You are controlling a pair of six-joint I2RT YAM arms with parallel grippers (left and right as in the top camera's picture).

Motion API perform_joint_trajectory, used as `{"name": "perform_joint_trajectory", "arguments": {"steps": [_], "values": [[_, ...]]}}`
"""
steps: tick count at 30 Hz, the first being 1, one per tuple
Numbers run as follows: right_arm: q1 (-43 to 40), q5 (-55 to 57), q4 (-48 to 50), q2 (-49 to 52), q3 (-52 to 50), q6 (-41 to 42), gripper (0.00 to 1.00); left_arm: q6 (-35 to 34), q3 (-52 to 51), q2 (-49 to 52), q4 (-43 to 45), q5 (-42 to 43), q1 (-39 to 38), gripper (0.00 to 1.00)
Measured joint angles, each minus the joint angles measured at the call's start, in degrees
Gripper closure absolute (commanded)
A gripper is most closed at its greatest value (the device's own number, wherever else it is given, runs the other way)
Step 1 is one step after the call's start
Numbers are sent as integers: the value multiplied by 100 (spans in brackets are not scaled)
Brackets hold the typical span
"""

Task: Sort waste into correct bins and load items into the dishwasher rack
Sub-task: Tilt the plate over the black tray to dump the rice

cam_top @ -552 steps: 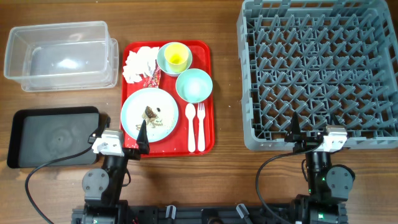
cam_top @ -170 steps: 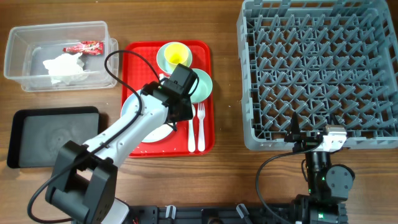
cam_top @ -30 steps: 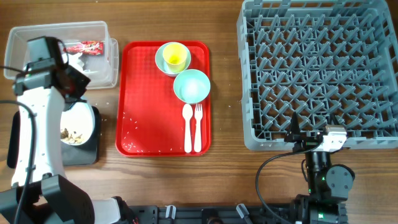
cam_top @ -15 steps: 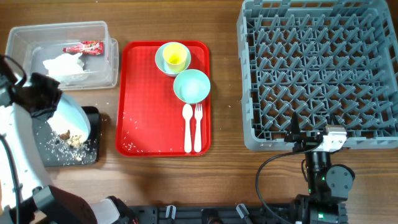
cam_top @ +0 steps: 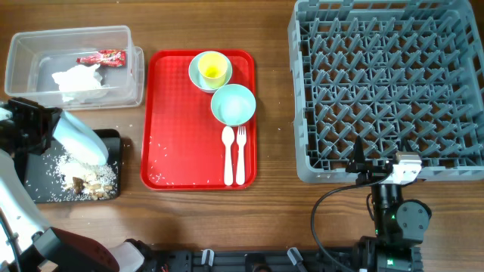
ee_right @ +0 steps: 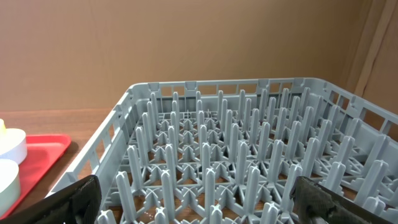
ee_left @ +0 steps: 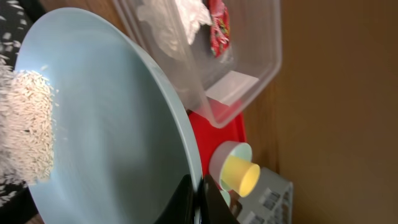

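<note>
Since 0.5 s ago the pale-blue plate (cam_top: pixel 79 140) has tipped steeper over the black tray (cam_top: pixel 115 143), and most of the brown food scraps (cam_top: pixel 87 181) have slid off it onto the tray floor. In the left wrist view we see rice (ee_left: pixel 31 124) pouring off the low edge.

The left gripper (ee_left: pixel 198 186) has its 2 fingers clamped on the plate's rim, 1 on each face. The right gripper (ee_right: pixel 198 198) hangs with its fingers wide apart in front of the dishwasher rack (cam_top: pixel 386 87), holding nothing.

We judge the plate stiff, light and smooth, so it may slip or swing in a rim pinch. The rim is the only place to grip it, and we would keep that hold deep while it is tilted. Scraping looks nearly done. Next the plate should stand on edge between the rack's pegs.

The napkin (cam_top: pixel 76 79) and red wrapper (cam_top: pixel 100 57) lie in the clear tub (cam_top: pixel 15 53).
</note>
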Motion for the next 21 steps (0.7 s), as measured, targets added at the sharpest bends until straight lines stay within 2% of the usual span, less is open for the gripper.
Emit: {"name": "perform_joint_trajectory", "arguments": {"steps": [6,13,15,21], "values": [[0,0,2,0,0,2,0,243,2,0,-28,466,378,96],[0,0,2,0,0,0,0,739,22,0,-520,1331,627,96],[0,0,0,0,0,0,0,785,24,0,-361,1392,627,96],[0,0,2,0,0,2,0,861,26,0,-612,1423,660,96]]}}
